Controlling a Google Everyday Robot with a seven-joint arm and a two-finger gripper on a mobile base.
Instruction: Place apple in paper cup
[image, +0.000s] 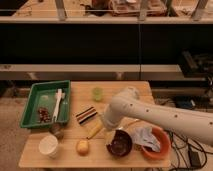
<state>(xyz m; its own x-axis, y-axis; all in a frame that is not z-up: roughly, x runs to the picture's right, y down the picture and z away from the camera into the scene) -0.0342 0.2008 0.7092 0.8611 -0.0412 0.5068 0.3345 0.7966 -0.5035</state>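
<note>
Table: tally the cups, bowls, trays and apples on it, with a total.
Cups: 2, paper cup, green cup
Bowls: 2, maroon bowl, orange bowl
Trays: 1, green tray
Apples: 1, apple
Total: 6
The gripper hangs at the maroon bowl's left rim.

High frontal view, gripper (105, 124) mid-table (131, 90)
</note>
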